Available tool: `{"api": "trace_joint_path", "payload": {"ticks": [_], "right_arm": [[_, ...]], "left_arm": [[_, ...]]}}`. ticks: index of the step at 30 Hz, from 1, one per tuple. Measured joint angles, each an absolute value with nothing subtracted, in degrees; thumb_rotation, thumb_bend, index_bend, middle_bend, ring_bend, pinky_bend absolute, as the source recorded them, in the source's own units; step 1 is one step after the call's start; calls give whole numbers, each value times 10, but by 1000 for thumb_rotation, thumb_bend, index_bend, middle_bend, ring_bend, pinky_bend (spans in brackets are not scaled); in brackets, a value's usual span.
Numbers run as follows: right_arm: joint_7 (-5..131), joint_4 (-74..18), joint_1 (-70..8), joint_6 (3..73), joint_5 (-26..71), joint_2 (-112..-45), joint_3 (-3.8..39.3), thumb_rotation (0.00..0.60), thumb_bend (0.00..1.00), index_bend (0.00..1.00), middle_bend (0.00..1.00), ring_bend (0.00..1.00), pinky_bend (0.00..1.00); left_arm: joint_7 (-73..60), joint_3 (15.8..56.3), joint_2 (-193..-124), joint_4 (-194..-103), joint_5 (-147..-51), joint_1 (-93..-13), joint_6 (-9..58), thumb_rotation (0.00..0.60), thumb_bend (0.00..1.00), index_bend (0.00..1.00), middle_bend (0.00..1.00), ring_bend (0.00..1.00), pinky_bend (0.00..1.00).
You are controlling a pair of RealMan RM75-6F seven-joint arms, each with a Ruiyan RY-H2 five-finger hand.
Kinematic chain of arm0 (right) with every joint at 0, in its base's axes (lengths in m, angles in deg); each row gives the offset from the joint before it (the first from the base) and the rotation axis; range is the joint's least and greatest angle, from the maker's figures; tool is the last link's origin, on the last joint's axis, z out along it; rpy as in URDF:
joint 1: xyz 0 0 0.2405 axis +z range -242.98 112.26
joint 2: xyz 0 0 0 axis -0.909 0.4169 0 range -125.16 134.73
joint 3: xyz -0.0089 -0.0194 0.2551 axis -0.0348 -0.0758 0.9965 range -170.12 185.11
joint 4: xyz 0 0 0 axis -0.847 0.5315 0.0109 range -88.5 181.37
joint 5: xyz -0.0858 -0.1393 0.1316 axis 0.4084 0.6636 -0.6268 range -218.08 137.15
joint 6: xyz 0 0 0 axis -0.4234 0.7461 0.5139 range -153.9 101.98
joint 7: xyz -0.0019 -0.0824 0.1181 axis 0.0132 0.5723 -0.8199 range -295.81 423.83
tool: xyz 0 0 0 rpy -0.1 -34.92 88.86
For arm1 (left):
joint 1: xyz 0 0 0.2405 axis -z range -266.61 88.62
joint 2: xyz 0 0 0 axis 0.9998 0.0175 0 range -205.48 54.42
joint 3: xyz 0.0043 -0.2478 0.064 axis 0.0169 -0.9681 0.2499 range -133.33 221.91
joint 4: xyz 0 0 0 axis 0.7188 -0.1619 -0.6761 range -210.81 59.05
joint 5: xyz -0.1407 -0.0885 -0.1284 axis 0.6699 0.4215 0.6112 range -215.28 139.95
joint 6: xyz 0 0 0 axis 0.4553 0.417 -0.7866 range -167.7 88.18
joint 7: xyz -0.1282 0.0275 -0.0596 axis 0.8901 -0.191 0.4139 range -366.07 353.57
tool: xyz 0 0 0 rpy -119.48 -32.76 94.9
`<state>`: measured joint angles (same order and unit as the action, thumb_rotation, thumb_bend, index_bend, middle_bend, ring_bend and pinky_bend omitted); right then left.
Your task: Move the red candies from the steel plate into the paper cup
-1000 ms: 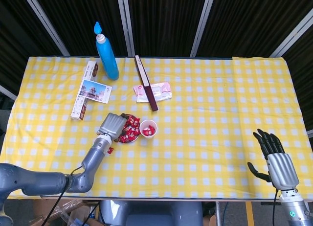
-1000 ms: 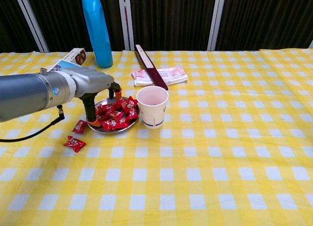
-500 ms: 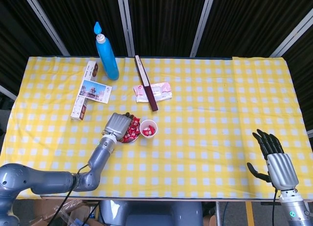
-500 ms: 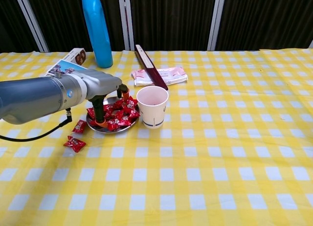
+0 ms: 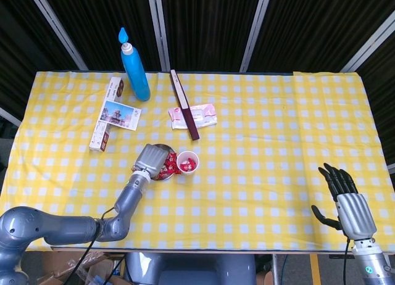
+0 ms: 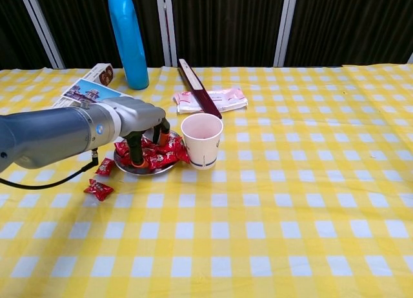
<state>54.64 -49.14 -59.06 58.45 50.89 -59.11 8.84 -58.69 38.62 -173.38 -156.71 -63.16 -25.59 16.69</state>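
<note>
Item: paper cup, upright, touching the right rim of the steel plate; some red candies already inside (head view).
Item: red candies, heaped on the plate; two strays left of it on the cloth.
Item: left hand, still over the left part of the heap, barely moved within the last second, fingers pointing down into it; whether it holds a candy cannot be told. Judged: another pick under way.
Item: right hand, well right of the cup, fingers spread, empty.

My left hand is smooth grey metal; the steel plate shines, the red candies wear glossy wrappers, the paper cup is matt, and cloth covers the surface.
</note>
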Motion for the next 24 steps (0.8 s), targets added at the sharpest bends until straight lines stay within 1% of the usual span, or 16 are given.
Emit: {"api": "trace_joint_path", "payload": {"ticks": [4,7,10,16,24], "right_arm": [[547,-492,-591,586,510,-591,88,600,388,0,0,0,0],[548,-492,-592,587,511,-591,88,600,387,0,0,0,0],[548,-492,-592,588,511,-592,88,600,387,0,0,0,0],[548,-491,-592,589,510,-593,89,600,388,0,0,0,0],[545,-491,-592,588,509,-592,90,600,388,0,0,0,0]], "left_arm": [[-589,391,-1734,-1566,-638,-260,174,600,368,501,512,882,956],[-588,393,-1734,-1564,-645,-263,179,600,386,538,568,886,958],[-584,394,-1736,-1560,-656,-268,184,600,399,559,599,890,960],[-574,394,-1740,-1547,-677,-275,186,600,425,585,626,891,962],[-570,389,-1744,-1539,-691,-281,185,600,436,598,630,892,962]]}}
